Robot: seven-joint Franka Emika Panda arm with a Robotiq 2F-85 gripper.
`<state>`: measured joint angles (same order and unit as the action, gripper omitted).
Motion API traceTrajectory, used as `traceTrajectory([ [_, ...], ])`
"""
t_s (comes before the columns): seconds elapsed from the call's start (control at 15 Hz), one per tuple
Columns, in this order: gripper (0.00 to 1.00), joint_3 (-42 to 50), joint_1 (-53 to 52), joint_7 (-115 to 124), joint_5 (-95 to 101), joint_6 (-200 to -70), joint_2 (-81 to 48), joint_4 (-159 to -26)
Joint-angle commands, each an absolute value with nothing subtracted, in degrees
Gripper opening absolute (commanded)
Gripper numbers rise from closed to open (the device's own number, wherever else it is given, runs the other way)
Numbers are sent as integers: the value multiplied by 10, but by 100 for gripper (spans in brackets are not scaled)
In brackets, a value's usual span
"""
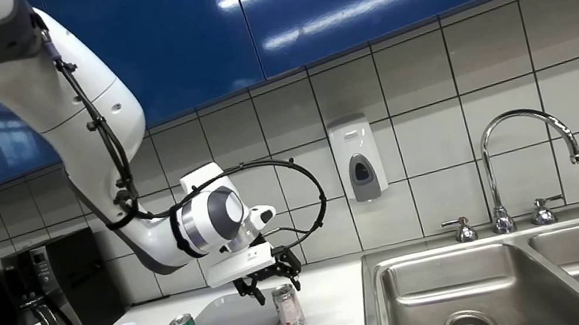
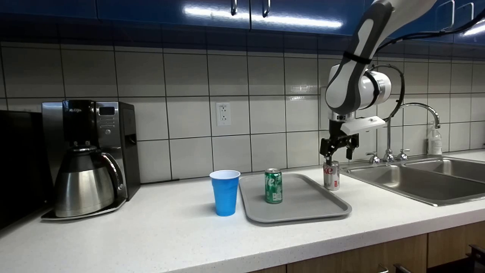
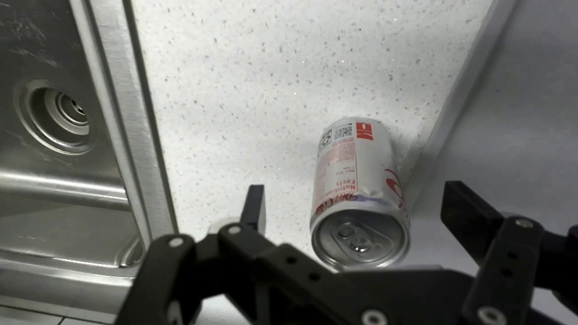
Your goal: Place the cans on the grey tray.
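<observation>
Gripper [image 3: 359, 206] gapes, silver can [image 3: 356, 180] between its jaws, lower middle of the wrist view, beside the grey tray [image 3: 519, 113]; green can [image 2: 273, 185] stands on that tray, mid-frame in an exterior view.

A green soda can [image 2: 273, 185] with white lettering stands upright on the rectangular grey tray [image 2: 303, 201]; a silver Diet Coke can [image 2: 332, 181] with red lettering stands upright off it, just beside its rim.

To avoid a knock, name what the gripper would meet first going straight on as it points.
Probably the silver can, upright on the counter: it lines up between the open jaws of the gripper, though depth is unclear.
</observation>
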<state>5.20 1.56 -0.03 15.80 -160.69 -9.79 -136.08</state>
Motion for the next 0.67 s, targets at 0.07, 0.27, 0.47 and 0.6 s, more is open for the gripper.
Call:
traceTrajectory([
  [0.07,100,50,8,2,149,-1607,-141,-1319],
  [0.27,100,50,4,1,147,-1605,-161,-1301],
  [0.47,100,48,3,-2,140,-1606,-177,-1287],
  [0.6,100,47,2,-4,134,-1605,-185,-1280],
])
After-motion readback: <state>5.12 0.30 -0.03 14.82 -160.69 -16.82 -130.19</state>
